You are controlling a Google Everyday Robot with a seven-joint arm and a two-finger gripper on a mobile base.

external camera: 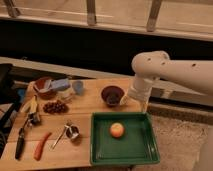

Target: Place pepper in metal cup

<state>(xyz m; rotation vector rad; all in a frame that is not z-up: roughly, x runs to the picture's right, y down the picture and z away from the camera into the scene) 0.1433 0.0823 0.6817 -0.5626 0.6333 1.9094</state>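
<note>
The pepper [42,145], slim and red-orange, lies on the wooden table [82,109] near its front left edge. The metal cup [73,133] stands just right of it, its thin handle [58,138] pointing toward the pepper. My gripper [125,101] hangs from the white arm [170,72] over the table's right side, beside the dark maroon bowl [112,94] and far from the pepper and the cup. It holds nothing that I can see.
A green tray [126,148] at the front right holds a round orange fruit [117,130]. A black-handled tool [21,140] lies left of the pepper. A banana [30,105], grapes [55,106], a red bowl [43,86] and blue items [67,86] sit at the back left.
</note>
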